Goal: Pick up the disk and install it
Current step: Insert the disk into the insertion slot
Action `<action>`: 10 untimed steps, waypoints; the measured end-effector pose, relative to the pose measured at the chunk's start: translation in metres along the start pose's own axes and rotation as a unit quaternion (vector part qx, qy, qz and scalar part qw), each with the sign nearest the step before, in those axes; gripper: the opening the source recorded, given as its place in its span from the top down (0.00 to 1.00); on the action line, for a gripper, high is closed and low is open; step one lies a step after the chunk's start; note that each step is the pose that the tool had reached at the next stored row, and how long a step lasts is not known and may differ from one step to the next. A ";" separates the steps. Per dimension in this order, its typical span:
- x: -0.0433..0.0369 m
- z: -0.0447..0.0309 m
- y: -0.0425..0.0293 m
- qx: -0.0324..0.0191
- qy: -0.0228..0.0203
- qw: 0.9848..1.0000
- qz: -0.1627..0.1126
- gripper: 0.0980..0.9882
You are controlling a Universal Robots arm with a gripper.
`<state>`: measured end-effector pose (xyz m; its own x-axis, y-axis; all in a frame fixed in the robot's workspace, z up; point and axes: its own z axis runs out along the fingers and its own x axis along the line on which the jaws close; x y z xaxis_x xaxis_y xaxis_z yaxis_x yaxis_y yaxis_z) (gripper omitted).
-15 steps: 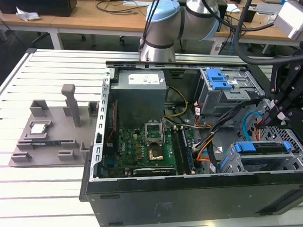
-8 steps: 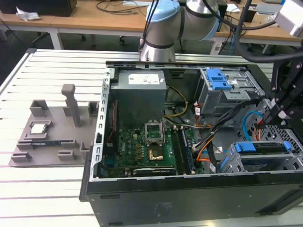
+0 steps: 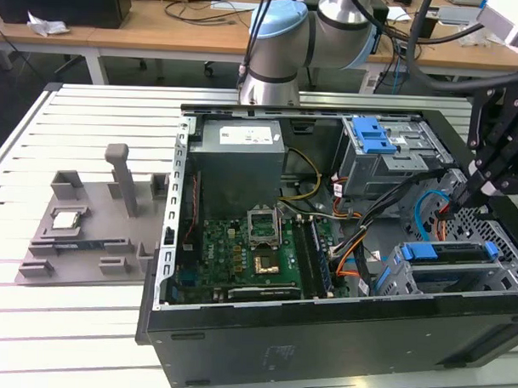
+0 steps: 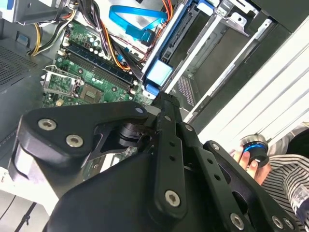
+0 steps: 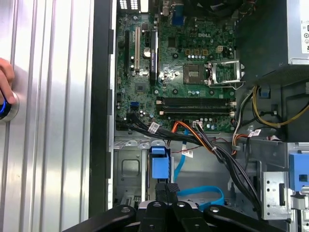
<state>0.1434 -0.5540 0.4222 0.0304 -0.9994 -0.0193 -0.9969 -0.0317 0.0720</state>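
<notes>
The disk (image 3: pixel 448 252) lies in the lower drive cage at the front of the open computer case, at the exterior view's right, with blue carrier rails along its sides. The blue end tab of its carrier (image 5: pixel 160 166) shows in the first wrist view, and the blue rail (image 4: pixel 159 73) in the second. My black gripper (image 3: pixel 460 198) hangs just above and behind the cage. Its fingers (image 5: pixel 167 189) are pressed together with nothing between them, and their tip (image 4: pixel 165 98) is close to the blue tab.
Inside the case are the green motherboard (image 3: pixel 240 253), a grey power-supply box (image 3: pixel 239 163), an upper bay with a blue latch (image 3: pixel 376 134) and loose cables (image 5: pixel 203 140). A grey fixture tray (image 3: pixel 79 239) holding a small chip (image 3: pixel 65 220) lies left. A person's hand (image 4: pixel 251 162) holds a blue-ringed button (image 4: pixel 254 145).
</notes>
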 end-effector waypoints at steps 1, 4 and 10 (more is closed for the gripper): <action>-0.0001 -0.0016 0.0001 0.000 0.000 1.000 0.000 0.99; -0.0002 -0.0060 0.0004 0.000 0.000 1.000 0.000 0.99; -0.0003 -0.0086 0.0006 0.000 0.000 1.000 0.000 0.99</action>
<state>0.1434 -0.5539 0.4308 0.0304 -0.9993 -0.0194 -0.9969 -0.0317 0.0720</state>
